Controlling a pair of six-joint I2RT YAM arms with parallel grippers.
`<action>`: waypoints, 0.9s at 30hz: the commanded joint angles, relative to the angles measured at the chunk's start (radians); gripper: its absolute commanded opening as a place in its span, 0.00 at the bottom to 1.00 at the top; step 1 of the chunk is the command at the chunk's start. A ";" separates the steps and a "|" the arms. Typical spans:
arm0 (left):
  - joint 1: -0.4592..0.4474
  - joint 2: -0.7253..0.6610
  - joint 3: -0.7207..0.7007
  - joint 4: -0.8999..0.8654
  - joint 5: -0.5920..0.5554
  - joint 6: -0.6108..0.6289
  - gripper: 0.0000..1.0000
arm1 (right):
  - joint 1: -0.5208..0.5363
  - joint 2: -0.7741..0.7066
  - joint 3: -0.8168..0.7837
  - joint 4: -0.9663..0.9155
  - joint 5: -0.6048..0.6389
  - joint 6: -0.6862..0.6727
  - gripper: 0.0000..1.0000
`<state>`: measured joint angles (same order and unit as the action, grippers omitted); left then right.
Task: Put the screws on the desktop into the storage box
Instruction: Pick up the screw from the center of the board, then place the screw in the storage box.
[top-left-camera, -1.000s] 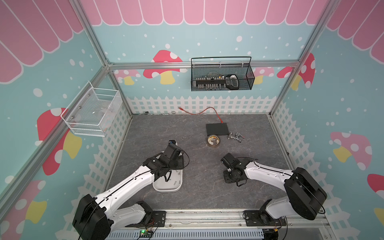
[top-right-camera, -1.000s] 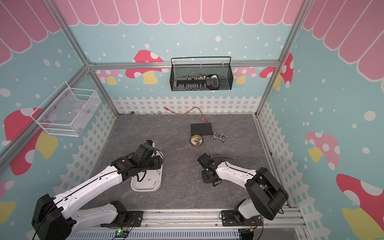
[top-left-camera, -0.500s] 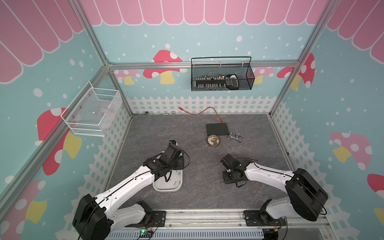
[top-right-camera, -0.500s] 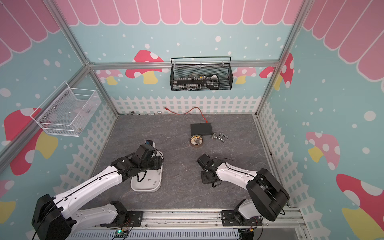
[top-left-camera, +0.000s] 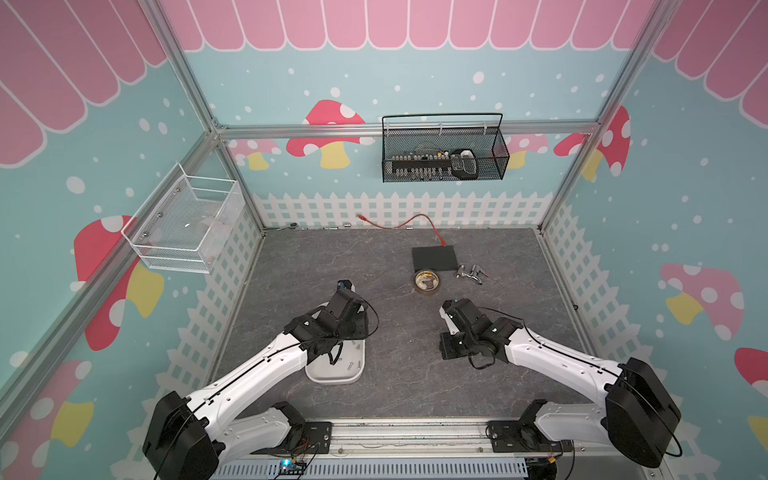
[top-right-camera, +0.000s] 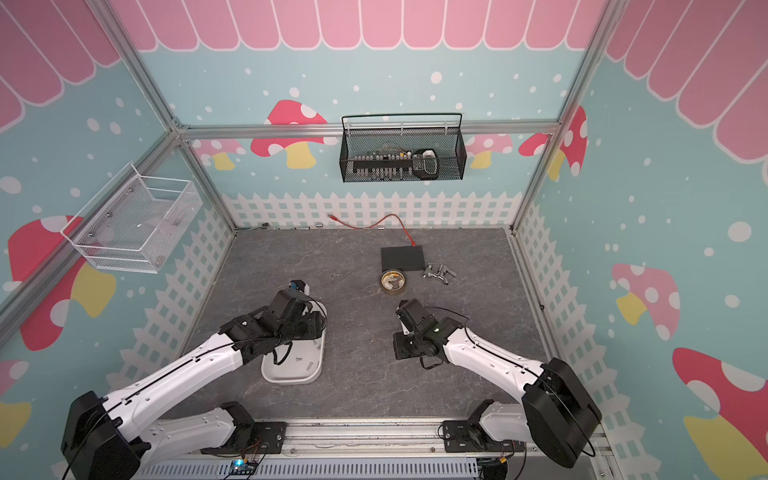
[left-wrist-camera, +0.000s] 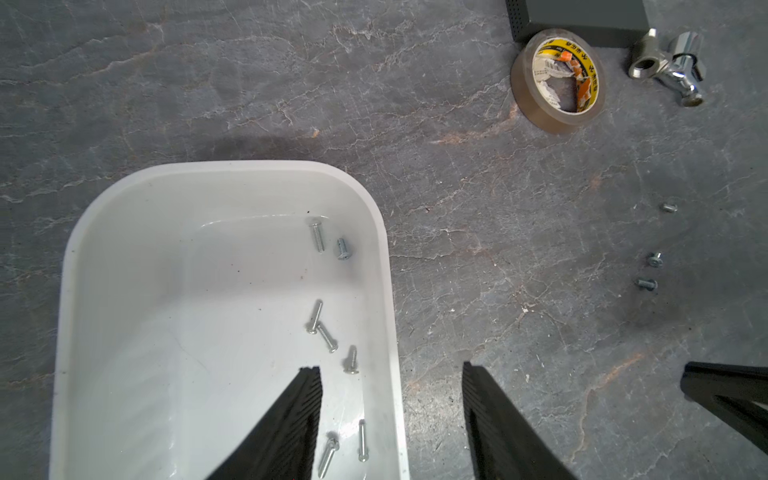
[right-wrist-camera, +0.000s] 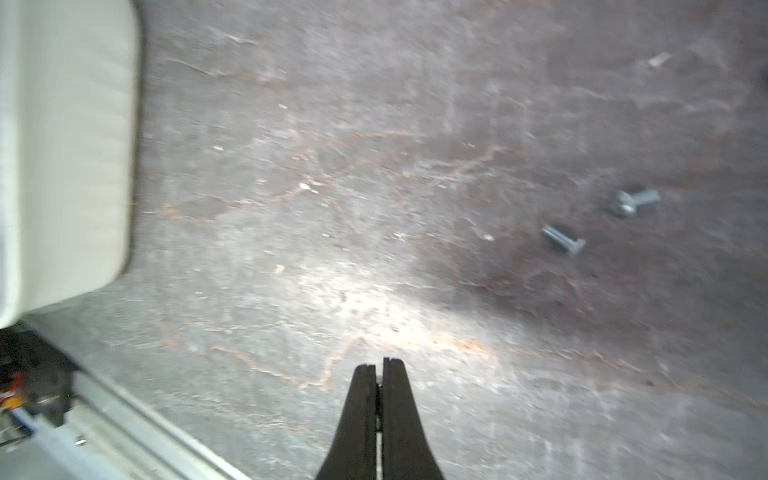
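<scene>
Right gripper: jaws pressed together, tips just above the desktop. Nothing shows between them in the wrist view. Two loose screws lie near each other on the desktop, off to one side of the tips and not touching them. The white box shows at the frame edge, apart from the tips.

Left gripper: jaws moderately wide, nothing between them. It straddles the box rim, one finger over the inside and the other over bare desktop.

Box contents in the left wrist view: seven screws, all towards the side nearest the gripper. Two sit at the far corner, three are clustered mid-way and two are close by the finger.

That same view shows three more screws on the desktop, in a loose line well clear of the box.

Beyond those are a tape roll, a black box and chrome fittings, grouped close together.

In both top views the left arm hangs over the white box. The right arm is over open desktop, well apart from it.
</scene>
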<state>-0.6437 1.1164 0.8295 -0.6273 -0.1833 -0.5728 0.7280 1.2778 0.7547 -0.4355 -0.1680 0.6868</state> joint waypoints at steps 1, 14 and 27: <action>-0.004 -0.038 -0.004 -0.009 -0.033 -0.013 0.59 | 0.027 0.015 0.046 0.182 -0.180 0.040 0.00; -0.004 -0.105 -0.009 -0.009 -0.069 -0.025 0.59 | 0.212 0.432 0.345 0.500 -0.209 0.138 0.00; -0.007 -0.148 -0.013 -0.009 -0.084 -0.033 0.59 | 0.244 0.557 0.447 0.472 -0.186 0.044 0.33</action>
<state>-0.6441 0.9844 0.8295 -0.6285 -0.2485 -0.5983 0.9691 1.8610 1.1748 0.0532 -0.3878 0.7845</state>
